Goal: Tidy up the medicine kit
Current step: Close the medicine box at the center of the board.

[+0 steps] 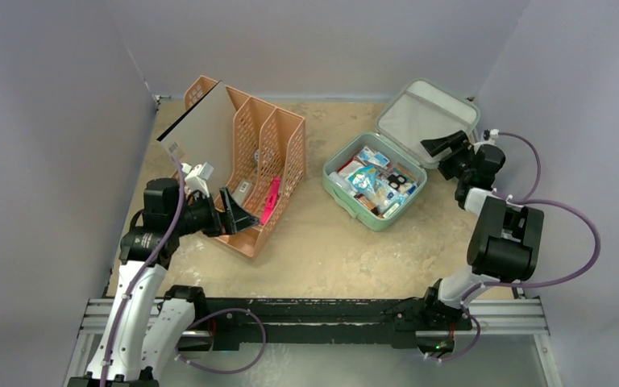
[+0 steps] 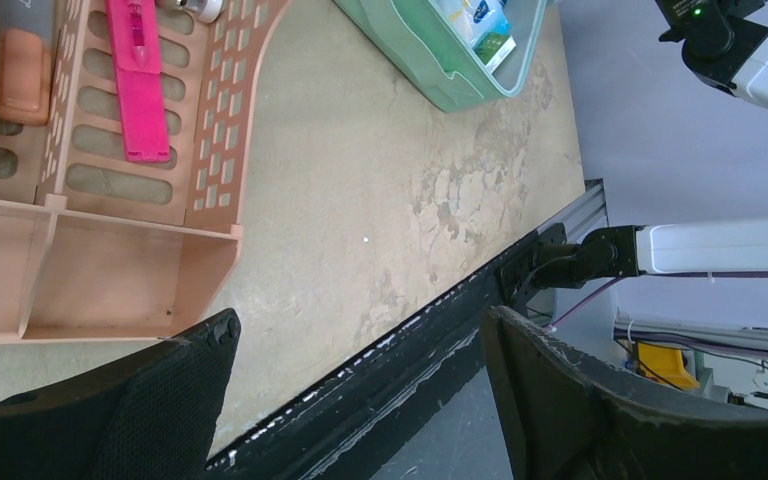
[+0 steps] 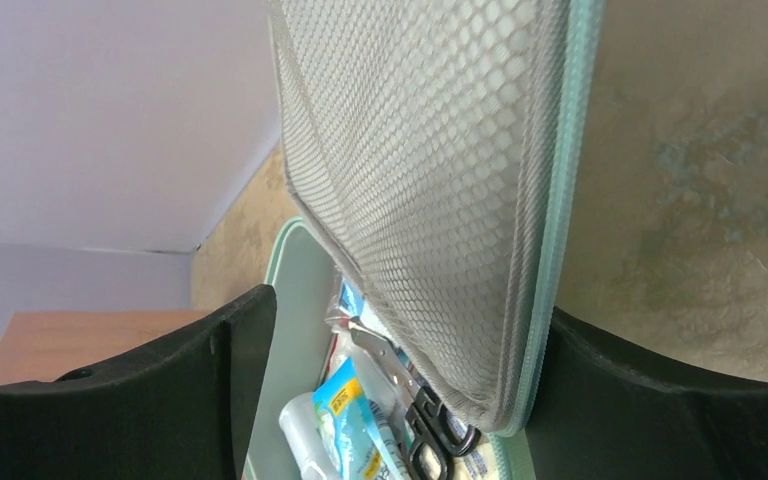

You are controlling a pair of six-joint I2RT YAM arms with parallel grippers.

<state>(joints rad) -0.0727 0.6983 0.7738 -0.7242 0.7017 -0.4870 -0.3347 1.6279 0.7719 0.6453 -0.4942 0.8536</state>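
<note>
The mint-green medicine kit (image 1: 338, 193) lies open at the middle right of the table, full of packets, a white tube and black-handled scissors (image 3: 430, 420). Its grey mesh-lined lid (image 1: 423, 117) leans back to the far right. My right gripper (image 1: 437, 146) is open at the lid's near rim. In the right wrist view (image 3: 410, 305) the lid's zipper edge (image 3: 550, 200) lies between the two fingers, and neither finger clearly presses on it. My left gripper (image 1: 240, 211) is open and empty beside the orange rack's front corner, and it hangs over the table, well back from the near edge.
An orange mesh file rack (image 1: 286, 173) stands at the far left, holding a grey board (image 1: 201, 133) and a pink flat item (image 1: 272, 200), which also shows in the left wrist view (image 2: 138, 80). A black rail (image 1: 322, 310) runs along the table's near edge. Walls close in on three sides.
</note>
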